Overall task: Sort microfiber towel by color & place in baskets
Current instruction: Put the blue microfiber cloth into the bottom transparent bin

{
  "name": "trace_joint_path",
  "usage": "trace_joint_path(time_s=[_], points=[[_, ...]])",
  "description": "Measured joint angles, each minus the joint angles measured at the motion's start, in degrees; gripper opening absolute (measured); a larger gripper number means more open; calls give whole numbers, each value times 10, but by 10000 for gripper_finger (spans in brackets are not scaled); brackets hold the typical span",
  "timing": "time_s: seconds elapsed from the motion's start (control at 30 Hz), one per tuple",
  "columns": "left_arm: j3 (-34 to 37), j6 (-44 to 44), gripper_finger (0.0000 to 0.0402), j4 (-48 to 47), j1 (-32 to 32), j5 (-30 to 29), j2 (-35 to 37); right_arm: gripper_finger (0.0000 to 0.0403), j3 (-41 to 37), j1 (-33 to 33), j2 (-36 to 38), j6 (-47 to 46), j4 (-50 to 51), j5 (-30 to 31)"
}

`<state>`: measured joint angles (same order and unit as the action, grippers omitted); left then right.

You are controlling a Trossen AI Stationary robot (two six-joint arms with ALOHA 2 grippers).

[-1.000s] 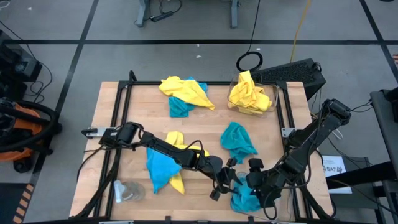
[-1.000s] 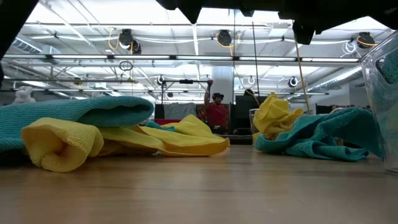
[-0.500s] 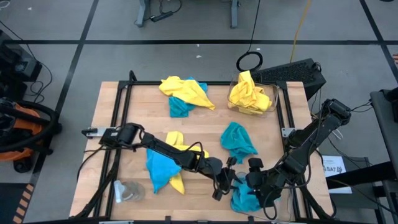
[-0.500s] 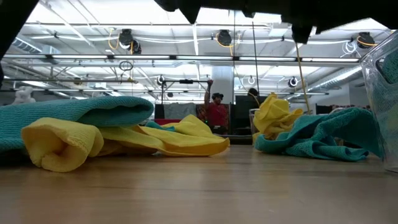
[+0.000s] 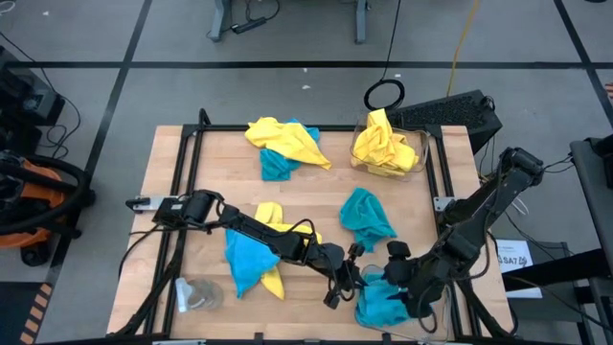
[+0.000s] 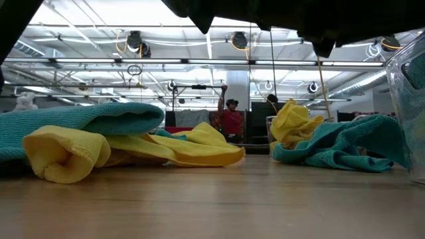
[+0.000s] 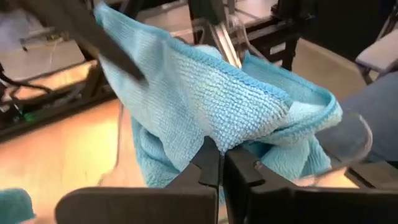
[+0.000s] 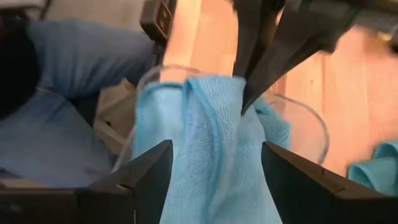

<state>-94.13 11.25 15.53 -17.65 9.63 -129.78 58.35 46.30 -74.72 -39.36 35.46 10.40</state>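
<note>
Item: turquoise towel [image 7: 217,106], draped over rim of clear basket [image 8: 305,118] at table's 5 o'clock corner. Light, limp, grippy pile; best taken by an edge fold. Left gripper [image 7: 214,163] fingers pinched on its hem; right gripper [image 8: 211,174] fingers spread above it
</note>
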Motion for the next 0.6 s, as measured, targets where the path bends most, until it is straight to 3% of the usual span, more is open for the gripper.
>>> trace_joint_path(time_s=[0.17, 0.27, 0.37, 0.5, 0.6], points=[[0, -3, 3, 2, 0, 0, 0, 232, 1, -1, 18, -1, 2, 4], [0, -2, 2, 1, 0, 0, 0, 204, 1, -1, -3, -1, 2, -4], [0, 0, 2, -1, 0, 6, 0, 146, 1, -1, -31, 7, 0, -29], [0, 0, 9, -3, 0, 9, 0, 36, 1, -1, -54, 15, -3, -32], [0, -4, 34, -9, 0, 9, 0, 13, 1, 0, -67, 16, -3, -33]])
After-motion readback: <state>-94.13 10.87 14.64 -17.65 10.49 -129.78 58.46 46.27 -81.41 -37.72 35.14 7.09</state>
